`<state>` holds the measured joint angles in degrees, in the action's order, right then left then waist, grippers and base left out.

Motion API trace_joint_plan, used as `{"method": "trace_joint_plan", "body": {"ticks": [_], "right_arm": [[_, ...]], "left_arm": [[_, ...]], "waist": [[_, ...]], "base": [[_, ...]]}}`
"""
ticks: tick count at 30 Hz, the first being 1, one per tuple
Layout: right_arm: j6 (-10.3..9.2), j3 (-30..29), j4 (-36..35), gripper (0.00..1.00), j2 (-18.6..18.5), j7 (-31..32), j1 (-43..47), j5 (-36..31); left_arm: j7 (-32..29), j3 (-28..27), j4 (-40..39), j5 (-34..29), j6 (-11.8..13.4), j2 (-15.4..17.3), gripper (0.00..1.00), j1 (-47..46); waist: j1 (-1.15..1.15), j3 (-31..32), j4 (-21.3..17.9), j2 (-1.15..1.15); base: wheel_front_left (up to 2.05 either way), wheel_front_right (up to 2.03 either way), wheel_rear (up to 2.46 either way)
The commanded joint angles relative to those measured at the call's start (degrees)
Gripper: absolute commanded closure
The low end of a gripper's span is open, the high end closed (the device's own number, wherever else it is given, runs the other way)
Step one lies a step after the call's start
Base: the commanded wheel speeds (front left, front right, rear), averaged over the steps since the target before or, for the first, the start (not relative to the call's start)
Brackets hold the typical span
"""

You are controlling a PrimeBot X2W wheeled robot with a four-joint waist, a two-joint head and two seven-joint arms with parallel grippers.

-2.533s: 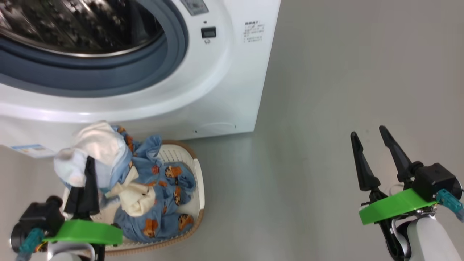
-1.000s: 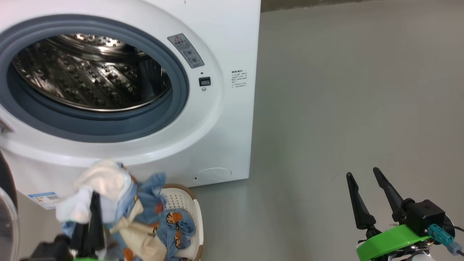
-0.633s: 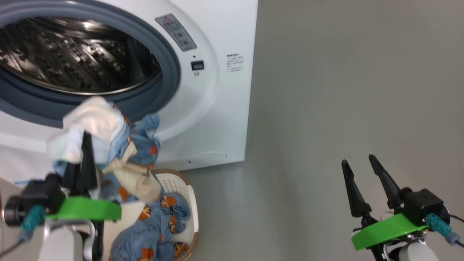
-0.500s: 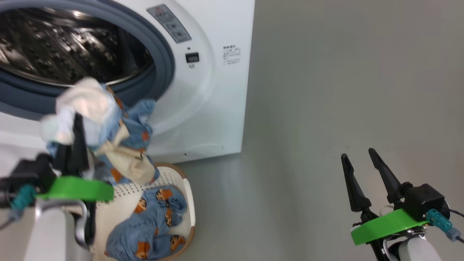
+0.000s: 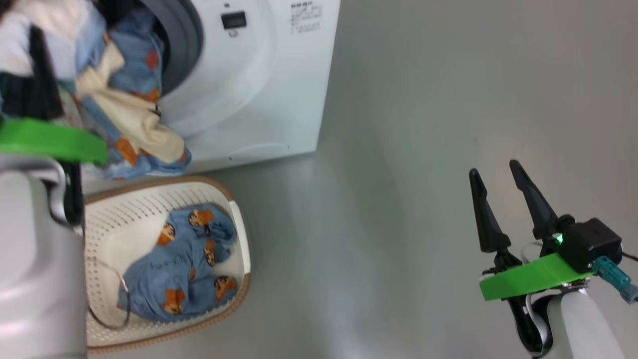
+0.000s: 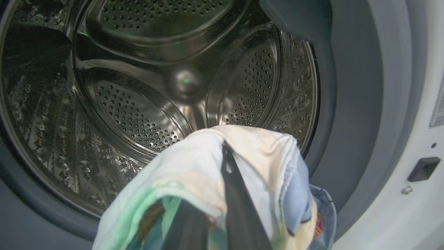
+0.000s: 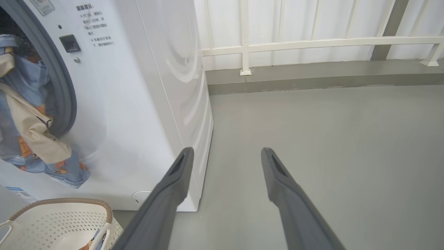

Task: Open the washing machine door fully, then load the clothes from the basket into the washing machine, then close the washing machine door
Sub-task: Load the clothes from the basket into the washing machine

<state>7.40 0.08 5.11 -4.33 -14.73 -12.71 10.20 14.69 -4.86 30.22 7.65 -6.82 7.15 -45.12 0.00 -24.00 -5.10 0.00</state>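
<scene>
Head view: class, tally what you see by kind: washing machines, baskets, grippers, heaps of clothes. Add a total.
Washing machine: 1
Basket: 1
Grippers: 2 (left gripper, right gripper)
Heaps of clothes: 2 (held clothes, clothes in the basket)
Total: 6

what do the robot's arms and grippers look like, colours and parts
The right gripper and left gripper each have two long, tapering dark fingers above a bright green plate. On the right one sits a black block with a small green light and a teal connector. The forearms are smooth, pale grey-white.
</scene>
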Motion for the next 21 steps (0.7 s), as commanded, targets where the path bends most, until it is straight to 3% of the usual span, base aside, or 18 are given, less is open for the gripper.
{"method": "trace_joint_plan", "body": {"ticks": [1, 8, 15, 21], "right_arm": [[0.09, 1.62, -1.55, 0.0, 0.17, -0.27, -0.92, -0.48], [0.09, 2.78, -1.59, 0.0, 0.55, -0.27, -2.86, -0.37], [0.09, 5.57, -0.48, 0.0, 0.86, -0.27, -3.72, 0.15], [0.09, 6.23, -0.32, 0.0, 1.1, -0.27, -3.62, 0.31]], "left_arm": [[0.3, -1.39, -0.11, -0.17, -0.2, 2.92, 1.0, -3.1], [0.24, -0.23, 9.73, 0.06, -0.37, 4.4, 1.0, -14.67], [-5.84, 1.18, 20.81, 2.43, -0.58, 6.22, 1.0, -25.23], [-9.03, 4.21, 24.85, 5.31, -0.65, 7.57, 1.0, -31.31]], "waist": [[0.0, -5.05, -0.89, 0.0], [0.0, -9.92, -1.34, 0.0], [0.0, -14.04, -2.22, 0.0], [0.0, -17.43, -2.49, 0.0]], "base": [[0.0, 0.0, 0.0], [0.0, 0.0, 0.0], [0.0, 0.0, 0.0], [0.0, 0.0, 0.0]]}}
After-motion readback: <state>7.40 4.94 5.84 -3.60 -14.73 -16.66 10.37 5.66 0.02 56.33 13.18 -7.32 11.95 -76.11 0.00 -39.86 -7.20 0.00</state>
